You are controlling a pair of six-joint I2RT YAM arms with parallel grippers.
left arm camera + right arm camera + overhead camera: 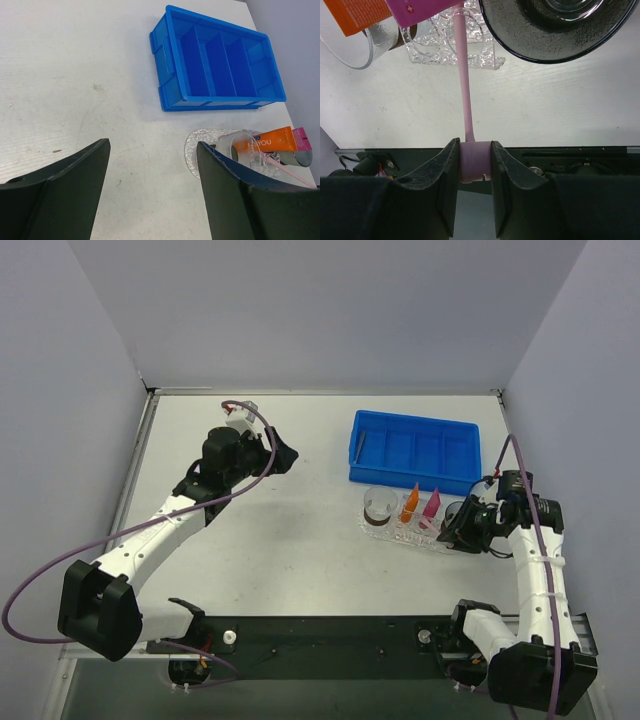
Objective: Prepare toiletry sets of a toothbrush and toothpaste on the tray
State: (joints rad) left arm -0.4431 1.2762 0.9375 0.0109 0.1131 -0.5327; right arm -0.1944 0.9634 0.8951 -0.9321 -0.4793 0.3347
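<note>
Lilac plastic, thin and straight: the toothbrush [466, 95] sits in my right pincer [474, 147], whose two dark fingers are pinched on the thick butt of its handle; the shaft runs straight out from my fingertips, over the white table [545, 110], and crosses the near rim of the tray [485, 61]; its far end passes under the magenta tube [420, 10], so I cannot see the bristles. Clear and knobbly, the tray carries the magenta tube and the orange tube [355, 15] side by side, both leaning and narrowing toward the bin in the top view; whether they rest in holders I cannot tell; a clear glass cup [347, 47] stands at the tray's left end, and a dark round vessel [545, 35] sits at the end nearest my right pincer, just beside the brush's shaft. Behind the tray, near it but apart, stands the blue bin [400, 476], split by partitions into several compartments; a thin dark sliver [360, 446] shows in its leftmost compartment, too small to name. Well off to the left, my left pincer [151, 150] hangs above the table with its fingers spread wide, pointed toward the bin and the tray.
</note>
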